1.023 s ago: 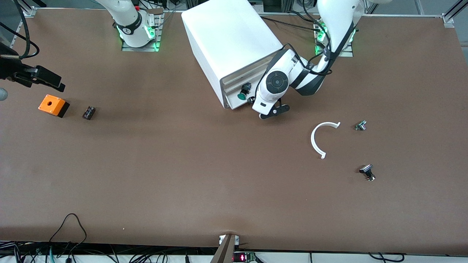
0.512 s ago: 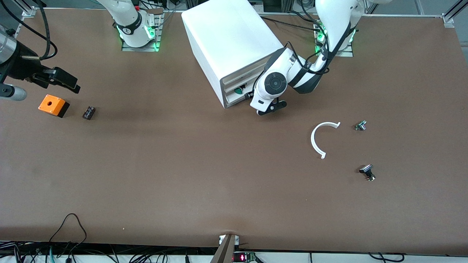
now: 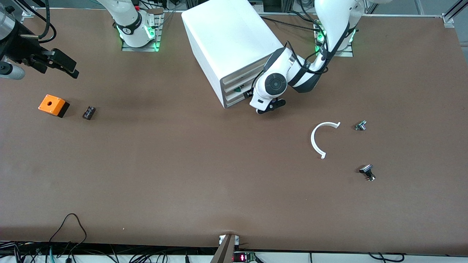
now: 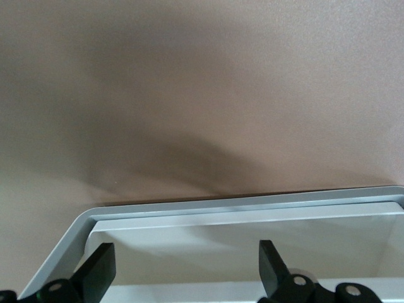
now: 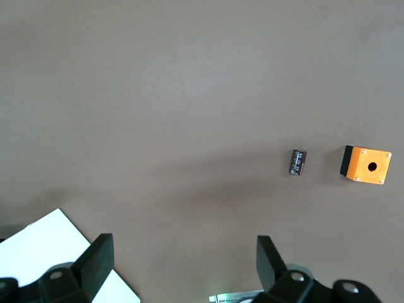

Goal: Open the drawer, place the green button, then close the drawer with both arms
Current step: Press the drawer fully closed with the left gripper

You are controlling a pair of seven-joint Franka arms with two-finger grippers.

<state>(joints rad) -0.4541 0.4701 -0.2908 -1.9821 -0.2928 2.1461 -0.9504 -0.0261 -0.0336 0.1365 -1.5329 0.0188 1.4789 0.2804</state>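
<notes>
Drawer (image 4: 252, 218) edge between wide-spread left end effector (image 4: 186, 268) fingers; button (image 3: 238, 88) only in front view.

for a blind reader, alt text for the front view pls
The left claw, open, presses at the lowest drawer of a white cabinet, nearly shut. The right claw hangs open above an orange box.

Left arm is reaching down and bending at the elbow, left end effector (image 4: 183, 271) sitting low with jaws spread wide. Right arm is waiting, right end effector (image 5: 180, 265) hanging up in the air, jaws open, holding nothing.
</notes>
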